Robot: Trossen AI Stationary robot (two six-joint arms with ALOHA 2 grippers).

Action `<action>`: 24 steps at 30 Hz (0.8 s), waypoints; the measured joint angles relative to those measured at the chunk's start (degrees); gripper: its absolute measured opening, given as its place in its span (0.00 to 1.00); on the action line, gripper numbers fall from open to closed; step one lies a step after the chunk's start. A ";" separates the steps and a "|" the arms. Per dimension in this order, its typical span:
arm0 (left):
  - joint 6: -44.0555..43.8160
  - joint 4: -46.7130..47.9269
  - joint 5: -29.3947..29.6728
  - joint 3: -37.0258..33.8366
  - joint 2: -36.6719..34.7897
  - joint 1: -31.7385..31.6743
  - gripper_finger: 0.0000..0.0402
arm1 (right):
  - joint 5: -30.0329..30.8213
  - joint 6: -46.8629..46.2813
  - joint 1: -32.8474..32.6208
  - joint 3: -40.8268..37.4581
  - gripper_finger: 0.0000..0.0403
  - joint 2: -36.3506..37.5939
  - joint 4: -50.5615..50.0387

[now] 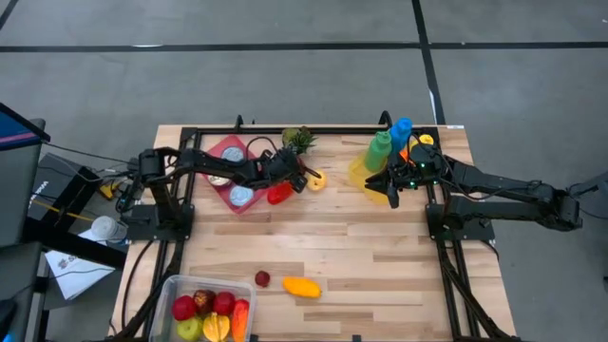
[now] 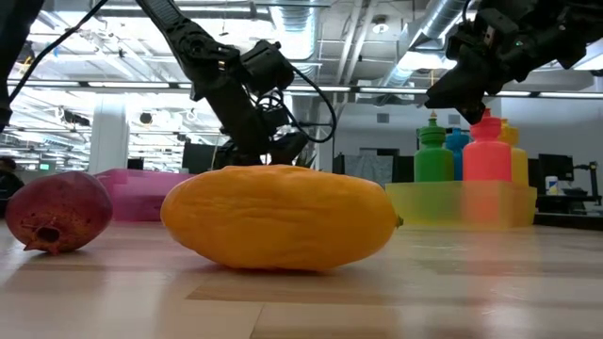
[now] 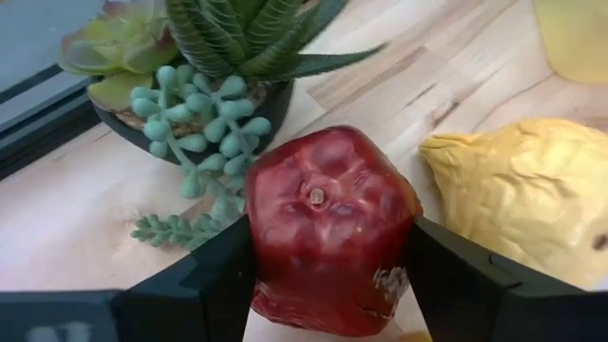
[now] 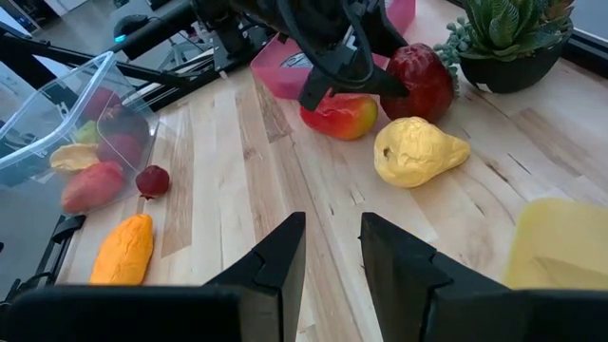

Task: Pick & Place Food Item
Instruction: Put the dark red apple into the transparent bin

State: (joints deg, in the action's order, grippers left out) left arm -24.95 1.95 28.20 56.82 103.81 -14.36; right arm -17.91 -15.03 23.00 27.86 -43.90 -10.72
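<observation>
From above, the wooden counter [image 1: 323, 242] carries scattered fruit, the left tool [image 1: 288, 179] reaching beside the potted succulent [image 1: 298, 140]. Its wrist view shows it clamped on the red pomegranate [image 3: 328, 228], presumably for lifting. The right tool [image 4: 332, 249] hovers apart, empty, likely waiting.

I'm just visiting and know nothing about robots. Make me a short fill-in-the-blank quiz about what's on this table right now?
1. The left gripper has its fingers on either side of a dark ____ fruit.
2. Just behind that fruit stands a potted ____.
3. The yellow pear lies on the ____.
4. The clear bin of fruit sits on the ____ arm's side.

Missing words: red; succulent; table; left
</observation>
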 joint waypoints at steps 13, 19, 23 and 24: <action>-2.61 -0.51 -0.68 -0.11 -5.87 3.79 0.56 | 0.00 0.00 0.00 -0.02 0.24 -0.02 0.00; -7.05 -1.23 -2.79 -0.09 -16.28 5.99 0.57 | 0.00 0.01 0.00 -0.04 0.24 -0.02 0.00; -7.48 -1.86 -5.15 -0.09 -25.27 8.08 0.57 | 0.00 0.02 0.02 -0.04 0.24 -0.02 0.00; -7.48 -2.40 -5.87 -0.09 -27.47 8.62 0.57 | 0.00 0.04 0.02 -0.04 0.24 -0.02 0.00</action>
State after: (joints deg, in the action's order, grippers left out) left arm -32.42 -0.45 22.33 56.73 76.34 -5.74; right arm -17.91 -14.98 23.03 27.81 -43.92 -10.72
